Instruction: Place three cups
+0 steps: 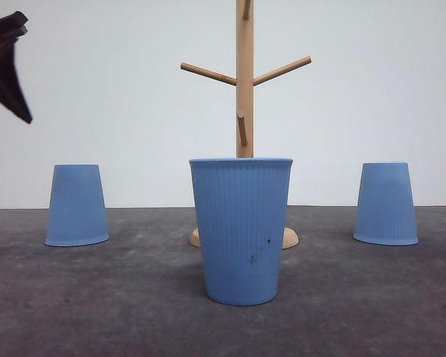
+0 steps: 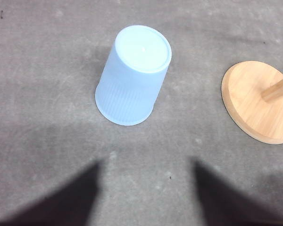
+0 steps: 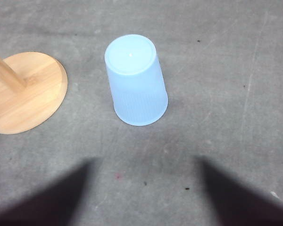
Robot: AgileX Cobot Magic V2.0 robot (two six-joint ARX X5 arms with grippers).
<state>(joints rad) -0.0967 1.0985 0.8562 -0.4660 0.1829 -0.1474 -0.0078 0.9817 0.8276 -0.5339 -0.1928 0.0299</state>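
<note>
Three cups are on the table, and none hangs on the wooden cup tree (image 1: 244,111), so by my reading the placing has not begun. Nearest the camera, directly in front of the tree's round base, the middle cup (image 1: 241,229) stands upright with its mouth up. Farther back, about level with the base, the left cup (image 1: 76,205) sits upside down well off to the tree's left, and the right cup (image 1: 386,203) sits upside down well off to its right. All the pegs that can be seen are bare.

The left gripper (image 2: 144,197) hovers facing the left cup, fingers spread and holding nothing; the right gripper (image 3: 144,195) hovers the same way facing the right cup, also spread and empty. Neither touches a cup.

Judging from this, all three cups are left to handle, the two outer ones likely first.
</note>
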